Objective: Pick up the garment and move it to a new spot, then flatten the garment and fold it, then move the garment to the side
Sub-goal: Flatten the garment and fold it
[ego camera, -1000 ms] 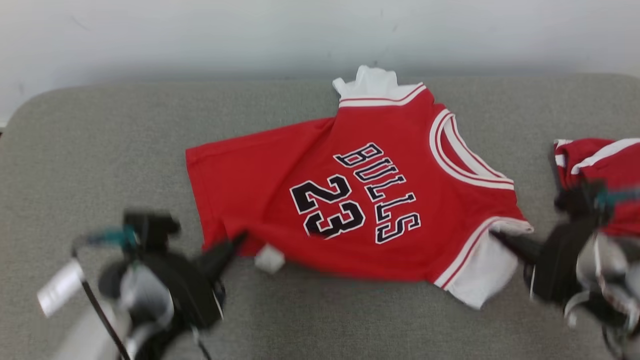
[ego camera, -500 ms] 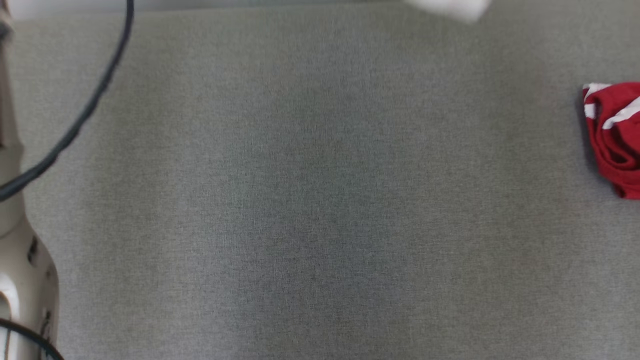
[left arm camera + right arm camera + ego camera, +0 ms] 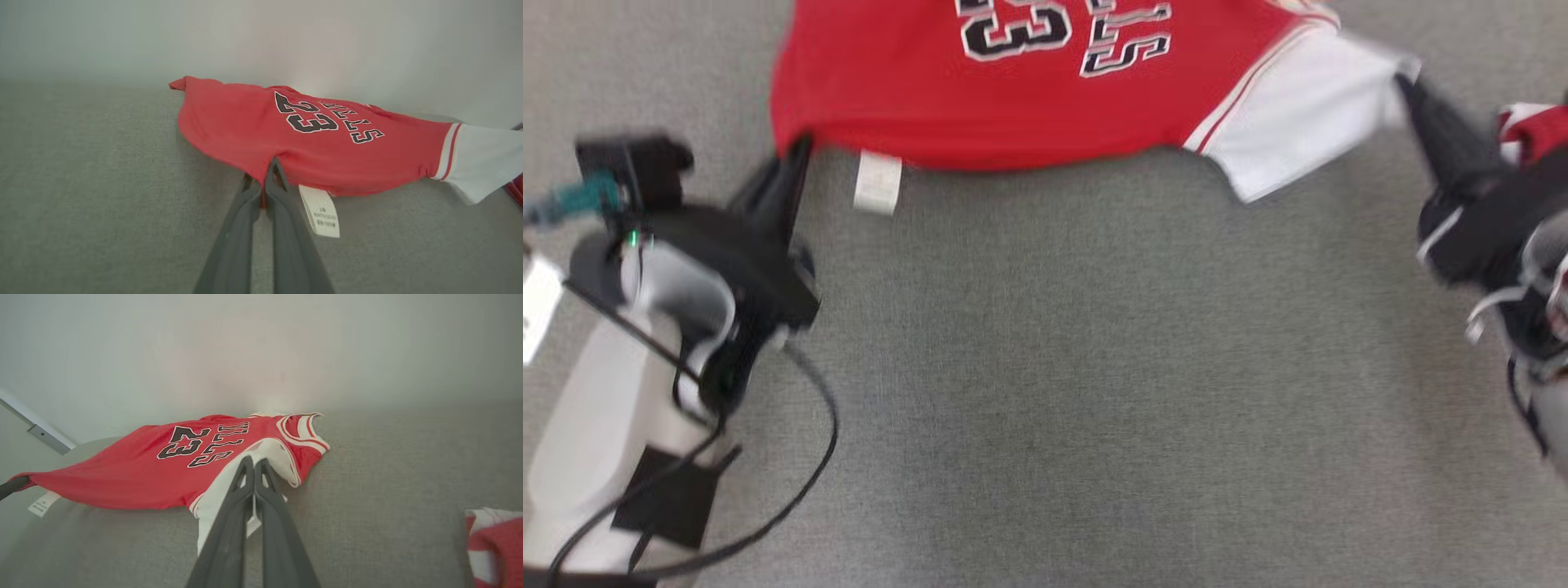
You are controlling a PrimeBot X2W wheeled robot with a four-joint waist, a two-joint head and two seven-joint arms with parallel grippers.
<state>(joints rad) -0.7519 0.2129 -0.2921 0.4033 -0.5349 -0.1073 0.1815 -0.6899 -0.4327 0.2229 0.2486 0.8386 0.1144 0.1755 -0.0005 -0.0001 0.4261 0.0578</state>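
Pinching garment [image 3: 1045, 106] at two near corners: red hem in left gripper [image 3: 796, 155], white panel in right gripper [image 3: 1405, 86], fingers pressed together on cloth. Lying beyond fingertips on grey fabric surface [image 3: 1045, 367], long axis running gripper to gripper; equally near both arms.

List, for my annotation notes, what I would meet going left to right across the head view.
left gripper → red jersey → right gripper → second red garment

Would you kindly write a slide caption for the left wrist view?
Left claw shut on the hem of the red jersey, white care label hanging alongside.
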